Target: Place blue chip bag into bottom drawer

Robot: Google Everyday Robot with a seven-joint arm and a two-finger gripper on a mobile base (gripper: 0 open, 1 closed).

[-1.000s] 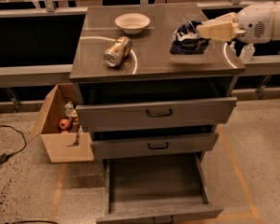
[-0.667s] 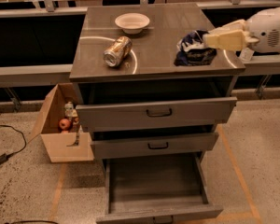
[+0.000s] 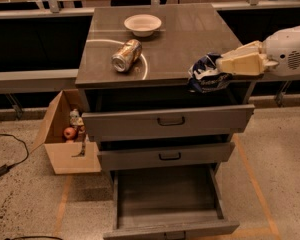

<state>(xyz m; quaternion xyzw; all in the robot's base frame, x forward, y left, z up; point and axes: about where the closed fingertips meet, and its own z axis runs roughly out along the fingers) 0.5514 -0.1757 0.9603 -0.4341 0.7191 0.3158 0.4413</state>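
Note:
The blue chip bag (image 3: 206, 74) is crumpled dark blue with white patches. It hangs at the front right edge of the cabinet top, partly over the edge. My gripper (image 3: 221, 65) comes in from the right, its cream fingers (image 3: 240, 63) shut on the bag. The bottom drawer (image 3: 165, 194) is pulled out wide open below, and its tray is bare. The bag is above and to the right of it.
A gold-brown can (image 3: 126, 55) lies on its side on the cabinet top (image 3: 180, 39). A white bowl (image 3: 142, 24) stands behind it. The two upper drawers (image 3: 167, 120) stick out a little. An open cardboard box (image 3: 65, 134) with small items stands on the floor at the left.
My gripper has pulled the blue chip bag from the top's right middle toward the front edge and lower. The can and bowl have not moved.

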